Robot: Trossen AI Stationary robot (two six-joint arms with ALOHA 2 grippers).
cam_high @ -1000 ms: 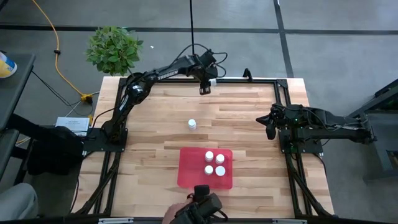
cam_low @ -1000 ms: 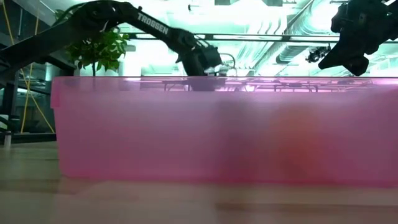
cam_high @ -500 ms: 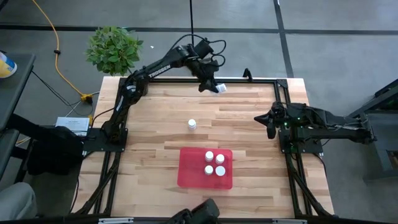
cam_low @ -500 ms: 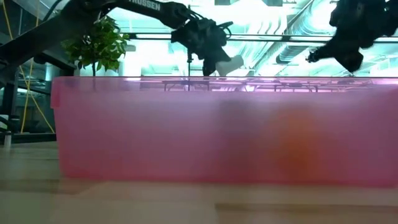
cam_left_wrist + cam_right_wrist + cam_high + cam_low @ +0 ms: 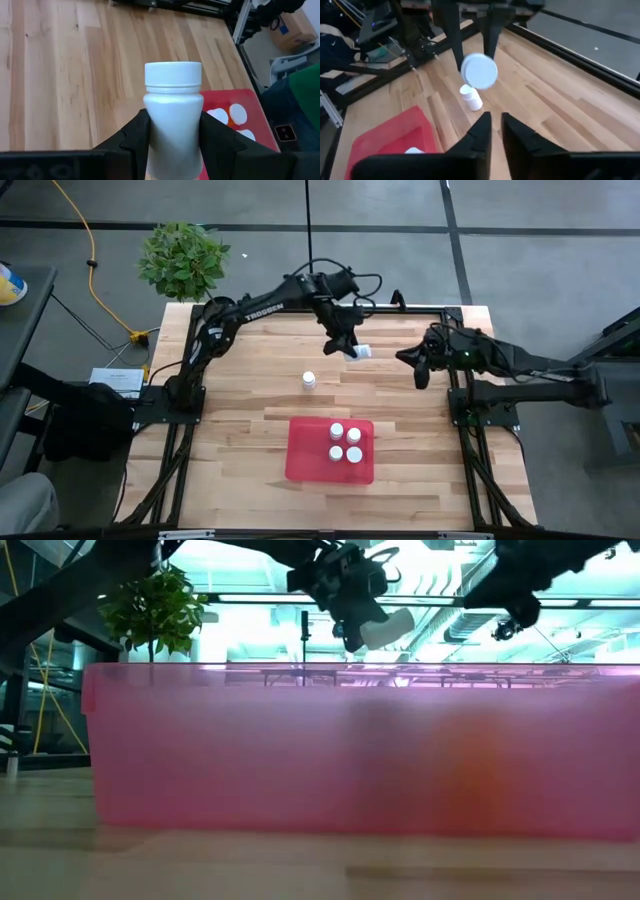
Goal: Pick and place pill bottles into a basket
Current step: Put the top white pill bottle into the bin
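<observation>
Even, soft light falls on the wooden surface (image 5: 400,410) in the high view, with only faint shadows. The low view is backlit: ceiling lights (image 5: 300,598) glare teal-white and the arms turn to silhouettes, while the near wall of the red basket (image 5: 350,750) fills the frame as a pink, out-of-focus blur. In the right wrist view, a bottle's cap (image 5: 479,71) is smeared

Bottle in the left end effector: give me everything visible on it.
The held pill bottle is small, white, plastic-looking and unlabelled, with a ribbed round cap above a narrow neck. The left end effector clamps its body from both sides. It is in the air, tilted, above the wooden table's far half.
</observation>
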